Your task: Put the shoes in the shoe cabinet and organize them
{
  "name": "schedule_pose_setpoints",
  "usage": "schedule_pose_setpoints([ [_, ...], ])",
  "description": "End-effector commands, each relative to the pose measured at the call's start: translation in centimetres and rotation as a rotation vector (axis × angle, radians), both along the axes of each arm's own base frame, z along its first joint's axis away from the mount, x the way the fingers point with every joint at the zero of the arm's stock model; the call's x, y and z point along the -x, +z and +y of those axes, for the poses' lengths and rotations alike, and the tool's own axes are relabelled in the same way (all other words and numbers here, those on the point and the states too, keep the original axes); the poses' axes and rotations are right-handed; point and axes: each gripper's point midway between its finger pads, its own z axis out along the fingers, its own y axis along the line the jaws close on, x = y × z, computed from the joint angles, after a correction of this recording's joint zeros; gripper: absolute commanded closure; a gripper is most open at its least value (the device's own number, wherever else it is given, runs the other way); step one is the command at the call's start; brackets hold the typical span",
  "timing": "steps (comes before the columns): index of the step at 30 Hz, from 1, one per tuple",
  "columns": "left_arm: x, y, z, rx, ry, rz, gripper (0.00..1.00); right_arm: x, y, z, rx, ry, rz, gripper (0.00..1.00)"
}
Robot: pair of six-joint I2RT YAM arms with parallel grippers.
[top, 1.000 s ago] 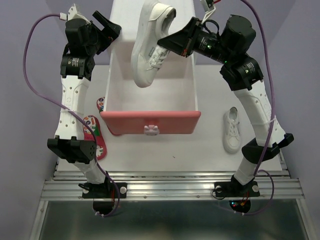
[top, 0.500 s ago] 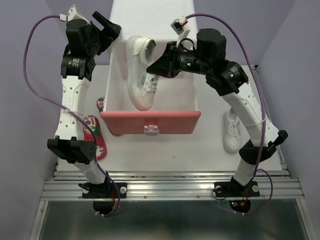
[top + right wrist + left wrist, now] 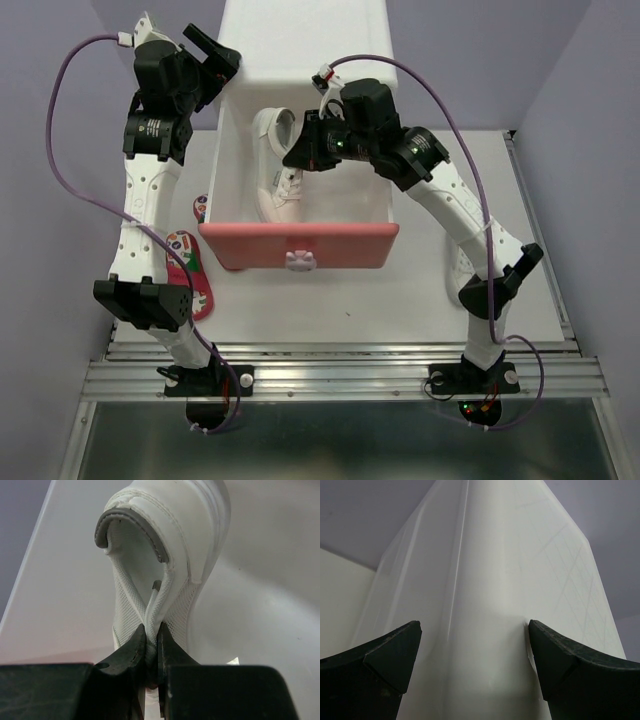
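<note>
Shoes lie at three spots around the shoe cabinet (image 3: 305, 40). One white sneaker (image 3: 272, 170) is inside the cabinet's pulled-out drawer (image 3: 300, 243), along the drawer's left wall, with its toe toward the pink front. The right gripper (image 3: 300, 157) is pinched tight on a thin flap at that sneaker's opening, seemingly the tongue. Whether the sole rests on the drawer floor cannot be told. In the right wrist view the grey-lined heel collar is on the far side from the fingers.

The second white sneaker (image 3: 462, 262) lies on the table (image 3: 420, 300) to the right of the cabinet's drawer, partly hidden behind the right arm. Two red sandals (image 3: 186, 270) lie on the table just left of the drawer, under the left arm.

The left gripper (image 3: 213, 55) is at the cabinet's left edge. Its jaws are spread wide, with the white cabinet edge between them.
</note>
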Motion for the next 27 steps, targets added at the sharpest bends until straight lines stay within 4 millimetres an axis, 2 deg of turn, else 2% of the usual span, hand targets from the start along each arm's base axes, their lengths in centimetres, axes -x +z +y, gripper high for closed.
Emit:
schedule_pose_setpoints([
  [1, 1.6, -13.8, 4.0, -0.181, 0.120, 0.458, 0.03, 0.0, 4.0, 0.8, -0.069, -0.085, -0.072, 0.99],
  [8, 1.8, -14.2, 4.5, -0.186, 0.154, 0.464, 0.03, -0.3, 3.3, 0.3, -0.024, -0.199, -0.064, 0.99],
  [10, 1.7, -14.4, 4.8, -0.188, 0.164, 0.469, 0.03, 0.2, 3.6, 0.6, -0.029, -0.181, -0.072, 0.99],
  [13, 1.7, -14.6, 5.0, -0.191, 0.178, 0.473, 0.03, 0.0, 2.8, 0.9, -0.004, -0.189, -0.076, 0.99],
  [15, 1.7, -14.5, 5.1, -0.192, 0.185, 0.472, 0.03, -0.4, 2.5, 0.6, 0.013, -0.219, -0.075, 0.95],
  [17, 1.8, -14.6, 5.2, -0.195, 0.190, 0.475, 0.03, -0.9, 2.1, 0.3, 0.025, -0.246, -0.075, 0.87],
  [20, 1.8, -14.6, 5.3, -0.198, 0.197, 0.476, 0.03, -0.8, 1.6, 0.7, 0.033, -0.224, -0.077, 0.84],
  [23, 2.0, -14.7, 5.4, -0.200, 0.199, 0.481, 0.03, -0.6, 1.3, 1.3, 0.036, -0.193, -0.078, 0.74],
  [25, 2.0, -14.7, 5.4, -0.201, 0.198, 0.481, 0.03, -0.6, 1.3, 1.4, 0.040, -0.178, -0.089, 0.64],
  [27, 2.2, -14.6, 5.4, -0.200, 0.198, 0.479, 0.03, -0.5, 1.2, 1.5, 0.038, -0.174, -0.087, 0.49],
])
